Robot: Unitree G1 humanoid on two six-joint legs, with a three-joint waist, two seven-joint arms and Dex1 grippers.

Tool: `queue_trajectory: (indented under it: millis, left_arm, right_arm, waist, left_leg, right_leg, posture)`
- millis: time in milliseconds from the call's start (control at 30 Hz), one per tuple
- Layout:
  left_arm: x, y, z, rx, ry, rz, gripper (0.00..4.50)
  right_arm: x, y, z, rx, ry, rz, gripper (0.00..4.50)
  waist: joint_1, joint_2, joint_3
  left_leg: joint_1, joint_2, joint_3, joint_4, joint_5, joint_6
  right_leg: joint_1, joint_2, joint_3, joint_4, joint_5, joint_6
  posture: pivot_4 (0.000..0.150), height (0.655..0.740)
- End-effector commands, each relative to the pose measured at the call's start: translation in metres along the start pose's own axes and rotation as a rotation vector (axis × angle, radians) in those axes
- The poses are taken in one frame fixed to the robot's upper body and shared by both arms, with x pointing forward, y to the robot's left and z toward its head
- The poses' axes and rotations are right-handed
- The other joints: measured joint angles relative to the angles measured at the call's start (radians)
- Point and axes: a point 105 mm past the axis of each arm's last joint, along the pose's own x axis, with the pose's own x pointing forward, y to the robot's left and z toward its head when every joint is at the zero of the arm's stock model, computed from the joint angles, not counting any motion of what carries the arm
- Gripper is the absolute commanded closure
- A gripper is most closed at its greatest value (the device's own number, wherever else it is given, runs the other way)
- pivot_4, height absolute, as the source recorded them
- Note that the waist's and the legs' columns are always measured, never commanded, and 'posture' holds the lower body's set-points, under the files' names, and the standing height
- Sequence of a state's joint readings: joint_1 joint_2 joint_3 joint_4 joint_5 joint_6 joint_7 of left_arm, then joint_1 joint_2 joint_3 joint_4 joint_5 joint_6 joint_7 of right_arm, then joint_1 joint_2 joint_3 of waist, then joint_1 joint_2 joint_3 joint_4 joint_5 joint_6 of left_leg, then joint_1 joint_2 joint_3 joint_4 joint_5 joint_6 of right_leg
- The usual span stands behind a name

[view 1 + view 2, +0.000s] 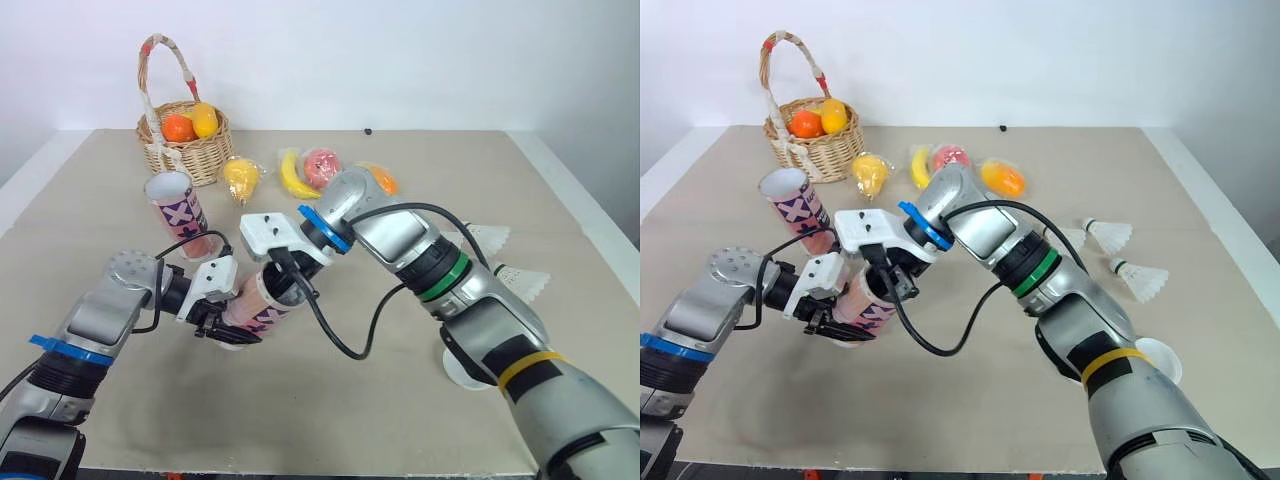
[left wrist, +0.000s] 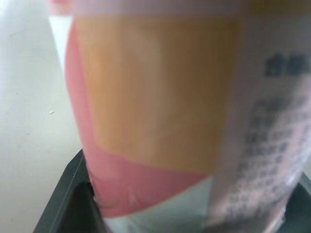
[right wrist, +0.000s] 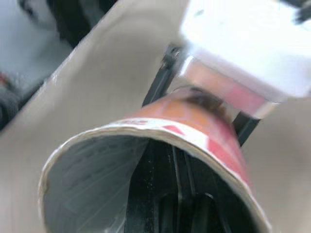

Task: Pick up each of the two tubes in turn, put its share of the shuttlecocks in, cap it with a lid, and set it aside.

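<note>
While a standing pink-and-white patterned cardboard tube [image 1: 178,205] rests open-topped near the rear-left corner of the beige worktop [image 1: 400,420], beside a wicker basket [image 1: 190,150] of fruit, the left end effector [image 1: 225,325] is clamped on the lower end of a tilted pink-and-white cardboard tube [image 1: 262,305] toward the front-left. The right end effector [image 1: 290,272] sits at that tube's raised open mouth; it is shut. Three white feather shuttlecocks [image 1: 1138,279] lie near the right edge, and a round white lid [image 1: 1160,362] lies nearer the front.
</note>
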State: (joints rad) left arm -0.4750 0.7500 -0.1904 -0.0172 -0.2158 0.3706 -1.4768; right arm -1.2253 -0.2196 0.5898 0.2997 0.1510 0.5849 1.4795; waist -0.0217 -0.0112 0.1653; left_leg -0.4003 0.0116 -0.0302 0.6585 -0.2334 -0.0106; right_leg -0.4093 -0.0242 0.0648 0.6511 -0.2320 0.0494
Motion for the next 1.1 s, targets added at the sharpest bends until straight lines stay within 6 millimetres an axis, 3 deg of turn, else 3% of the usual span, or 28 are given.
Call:
queue_trajectory:
  millis: [33, 133, 367, 500, 833, 1100]
  left_arm:
    - [0.02, -0.007, -0.004, -0.017, 0.0, -0.033, 1.6]
    - [0.02, -0.005, -0.004, -0.015, 0.0, -0.031, 1.6]
    - [0.023, -0.003, -0.001, -0.003, -0.011, -0.03, 1.6]
    - [0.024, -0.002, -0.001, -0.002, -0.013, -0.029, 1.6]
    - [0.024, 0.002, 0.004, 0.011, -0.037, -0.009, 1.6]
    - [0.031, 0.005, 0.034, 0.106, -0.231, 0.028, 1.6]
  right_arm:
    - [0.006, 0.011, 0.028, -0.064, -0.107, 0.044, 4.42]
    - [-0.004, 0.013, 0.022, -0.074, -0.081, 0.032, 4.42]
    - [-0.049, 0.016, 0.016, -0.119, -0.01, -0.027, 4.42]
    - [-0.075, 0.018, 0.024, -0.14, -0.006, -0.075, 4.42]
    - [-0.098, 0.027, 0.009, -0.124, 0.009, -0.181, 4.42]
    - [-0.15, 0.052, 0.008, -0.098, -0.114, -0.467, 4.42]
  waist:
    - [0.001, 0.0, 0.0]
    - [0.001, 0.0, 0.0]
    - [0.005, 0.001, 0.0]
    - [0.006, 0.001, 0.0]
    - [0.009, 0.001, 0.001]
    - [0.02, 0.0, 0.002]
  left_leg:
    - [0.0, 0.0, -0.002, 0.0, 0.0, 0.0]
    - [0.0, 0.001, -0.002, 0.0, 0.0, 0.0]
    - [-0.001, -0.001, -0.003, 0.0, 0.0, 0.0]
    - [-0.001, -0.004, -0.002, 0.001, 0.0, 0.0]
    - [-0.002, -0.006, -0.002, 0.001, 0.0, 0.0]
    - [-0.007, -0.015, -0.005, 0.001, 0.0, 0.0]
  right_leg:
    - [0.0, 0.0, -0.002, 0.001, -0.001, -0.001]
    - [0.0, 0.001, -0.003, 0.001, -0.001, -0.002]
    - [0.001, -0.003, -0.002, 0.001, -0.001, 0.001]
    - [0.001, -0.007, -0.002, 0.0, -0.001, 0.002]
    - [0.001, -0.01, -0.003, -0.001, -0.002, 0.005]
    - [0.001, -0.019, -0.004, -0.002, -0.002, 0.006]
  posture:
    - [0.15, 0.7298]
    - [0.15, 0.7298]
    - [0.15, 0.7298]
    - [0.15, 0.7298]
    - [0.15, 0.7298]
    - [0.15, 0.7298]
